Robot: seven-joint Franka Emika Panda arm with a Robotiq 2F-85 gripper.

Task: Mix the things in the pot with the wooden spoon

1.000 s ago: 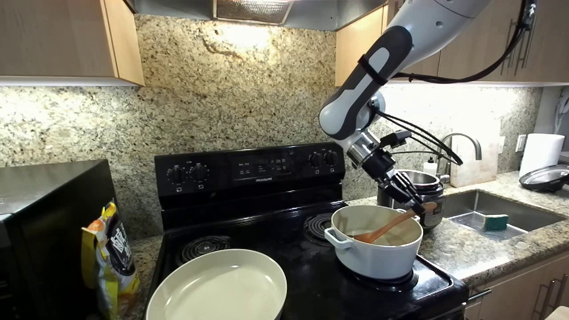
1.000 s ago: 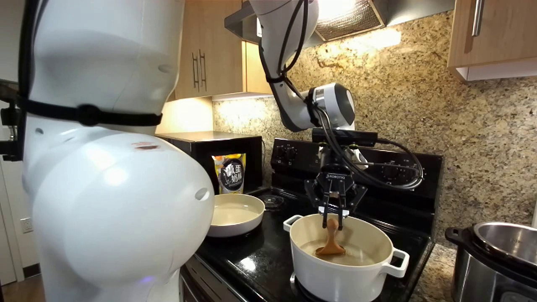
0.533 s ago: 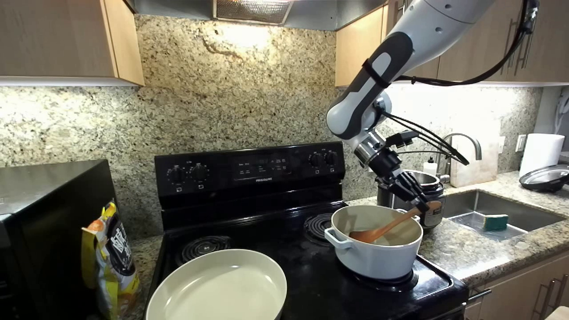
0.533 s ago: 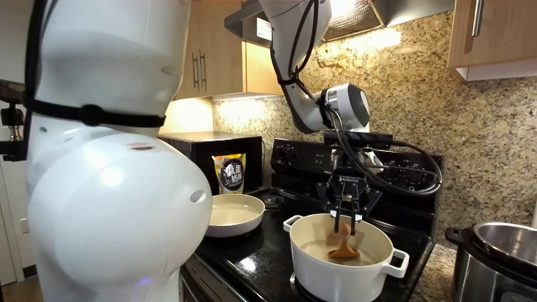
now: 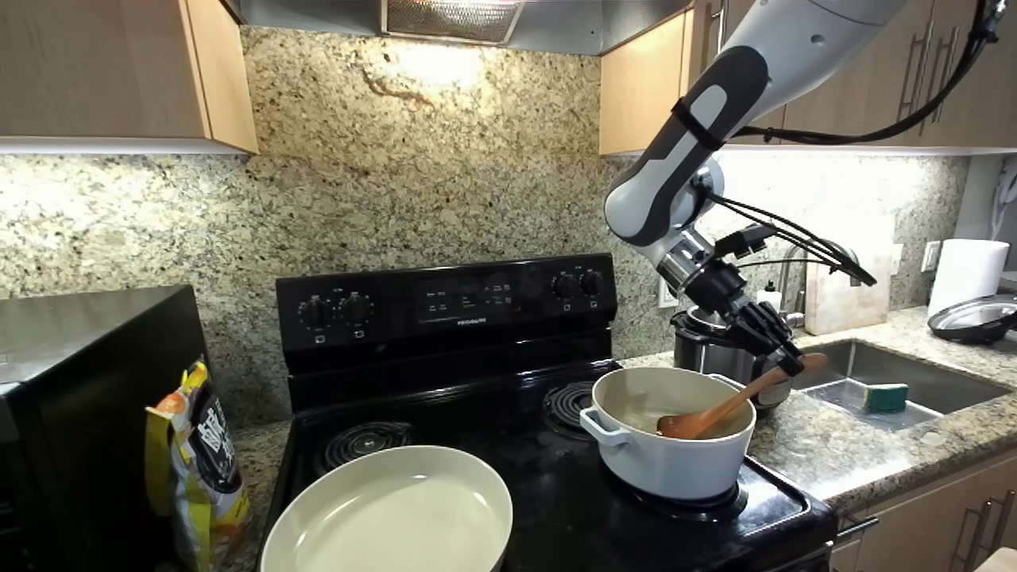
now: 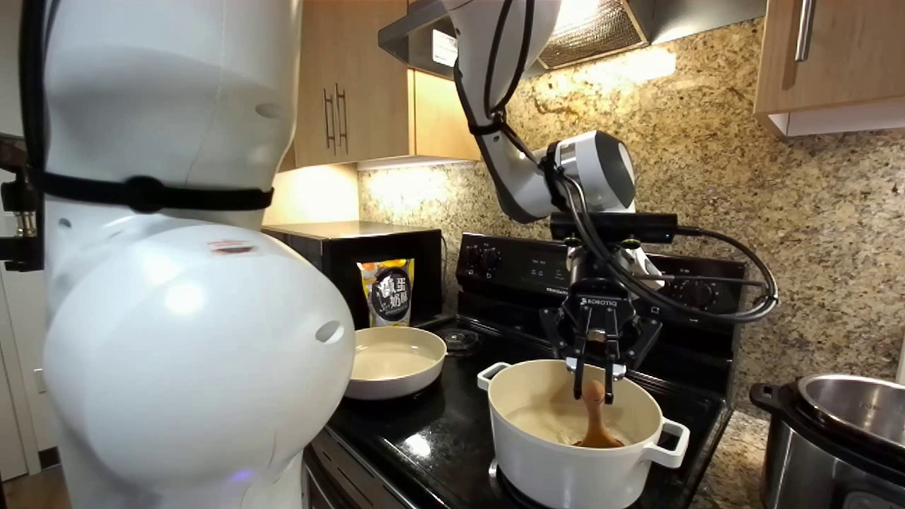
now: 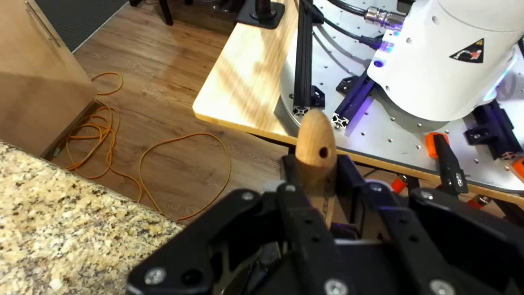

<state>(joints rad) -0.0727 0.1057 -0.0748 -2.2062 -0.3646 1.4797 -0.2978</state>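
In an exterior view, our black two-fingered gripper (image 5: 790, 364) clasps the light-brown straight-handled wooden spoon (image 5: 736, 401) near its top; it slants toward eight o'clock, its lower end inside the round white pot (image 5: 674, 469). We judge it should next sweep toward twelve.

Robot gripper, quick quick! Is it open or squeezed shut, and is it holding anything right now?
Gripper: closed, holding the wooden spoon near the end of its handle.
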